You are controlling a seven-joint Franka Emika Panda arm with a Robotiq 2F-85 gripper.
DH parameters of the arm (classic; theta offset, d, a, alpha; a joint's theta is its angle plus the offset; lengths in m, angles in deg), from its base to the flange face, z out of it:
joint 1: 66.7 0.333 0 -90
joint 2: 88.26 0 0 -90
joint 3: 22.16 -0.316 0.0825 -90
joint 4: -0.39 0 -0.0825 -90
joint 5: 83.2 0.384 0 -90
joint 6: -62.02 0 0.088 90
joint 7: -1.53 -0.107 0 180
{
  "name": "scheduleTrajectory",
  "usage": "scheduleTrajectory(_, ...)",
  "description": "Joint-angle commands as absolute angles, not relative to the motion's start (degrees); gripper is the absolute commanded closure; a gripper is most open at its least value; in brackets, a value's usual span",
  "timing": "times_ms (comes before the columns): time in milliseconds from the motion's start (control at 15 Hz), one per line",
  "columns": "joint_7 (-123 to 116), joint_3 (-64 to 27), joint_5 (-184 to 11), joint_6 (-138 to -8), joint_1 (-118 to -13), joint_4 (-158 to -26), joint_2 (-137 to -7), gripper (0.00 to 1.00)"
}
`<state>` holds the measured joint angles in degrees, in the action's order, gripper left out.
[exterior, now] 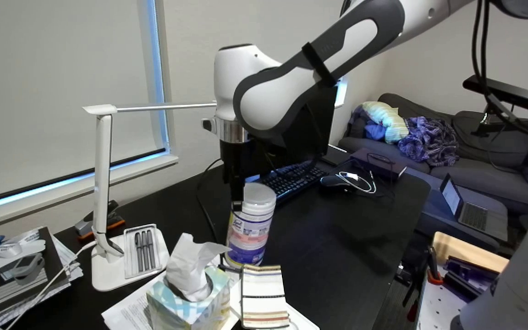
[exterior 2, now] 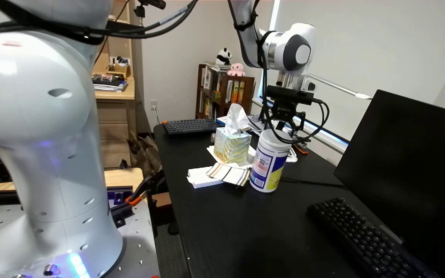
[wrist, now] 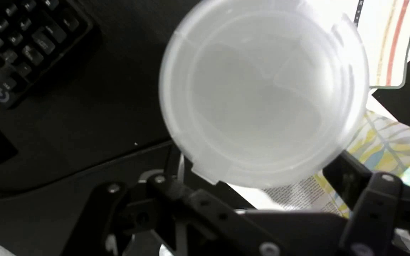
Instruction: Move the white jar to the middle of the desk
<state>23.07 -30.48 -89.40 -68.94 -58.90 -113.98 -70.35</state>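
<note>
The white jar is a wipes canister with a blue and pink label and a translucent lid. It stands on the black desk (exterior: 328,261) beside the tissue box, and shows in both exterior views (exterior: 251,233) (exterior 2: 270,160). Its lid fills the middle of the wrist view (wrist: 262,92). My gripper (exterior: 237,201) is low at the lid's height, on the lamp side of the jar. In the wrist view the fingers (wrist: 258,165) are spread wide, with the lid's near edge between or over their tips. Whether they touch the jar is unclear.
A tissue box (exterior: 188,298), papers and a striped item (exterior: 264,298) lie close to the jar. A white lamp (exterior: 102,183) with a pen tray stands nearby. A keyboard (exterior 2: 361,231) and monitor (exterior 2: 408,173) stand along the desk. A mouse (exterior: 335,182) lies beyond.
</note>
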Motion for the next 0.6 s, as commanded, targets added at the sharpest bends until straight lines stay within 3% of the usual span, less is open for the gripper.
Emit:
scheduleTrajectory(0,21.4,-31.3,-88.8,-69.5,-59.0,-111.2,-67.7,0.0)
scheduleTrajectory(533,20.5,-31.9,-88.3,-69.1,-58.9,-107.3,-61.4,0.0)
